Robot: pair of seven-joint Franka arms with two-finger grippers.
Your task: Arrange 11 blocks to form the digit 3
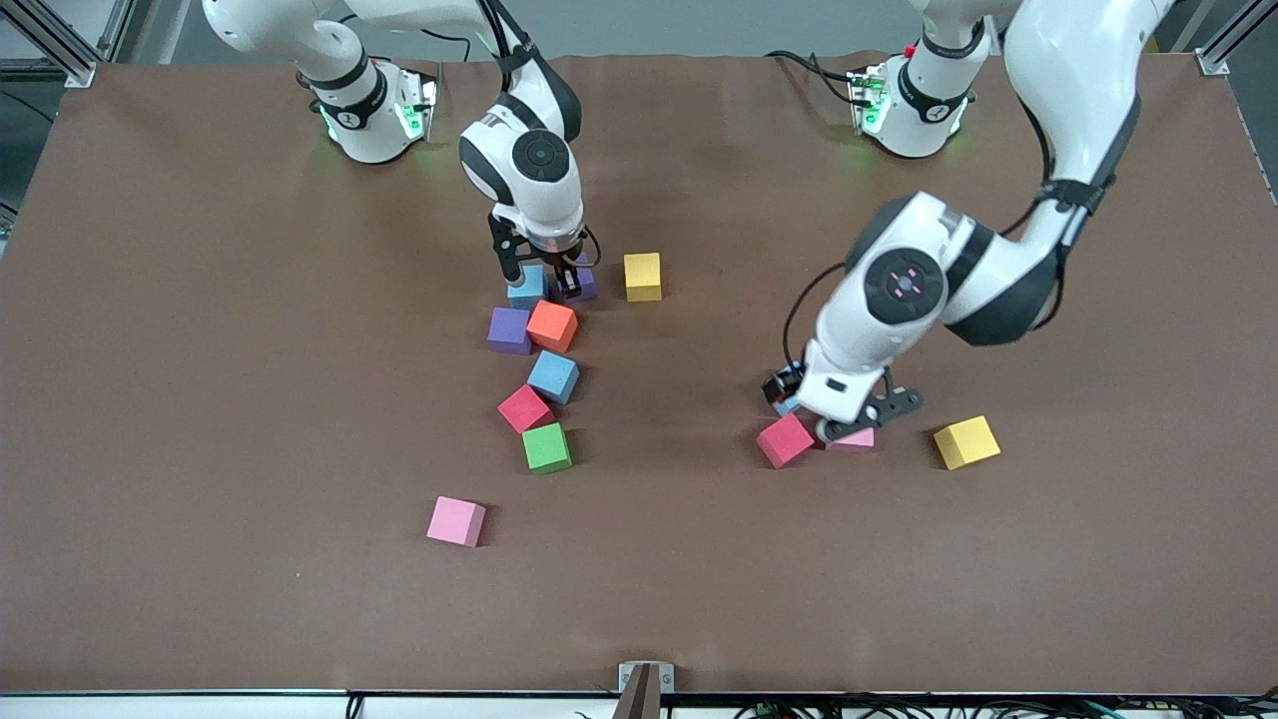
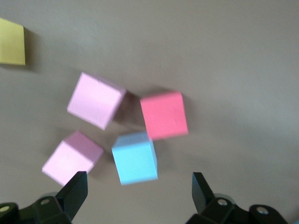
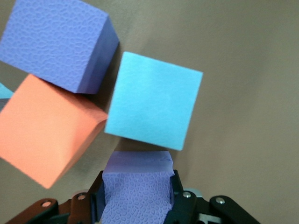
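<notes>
My right gripper (image 1: 573, 283) is shut on a purple block (image 3: 138, 186), low at the table; the block peeks out in the front view (image 1: 588, 287). It touches a blue block (image 1: 526, 288) (image 3: 154, 107). Nearer the camera lie another purple block (image 1: 510, 331) (image 3: 58, 42), an orange (image 1: 552, 326) (image 3: 44, 133), a blue (image 1: 553, 376), a red (image 1: 525, 408) and a green block (image 1: 546, 447). My left gripper (image 1: 837, 417) (image 2: 139, 189) is open over a cluster: a red (image 1: 785, 440) (image 2: 163, 115), a blue (image 2: 135, 157) and two pink blocks (image 2: 96, 100) (image 2: 71, 157).
A yellow block (image 1: 643, 276) sits beside the held purple block, toward the left arm's end. Another yellow block (image 1: 965, 442) (image 2: 11, 42) lies beside the left gripper's cluster. A lone pink block (image 1: 456, 521) lies nearest the front camera.
</notes>
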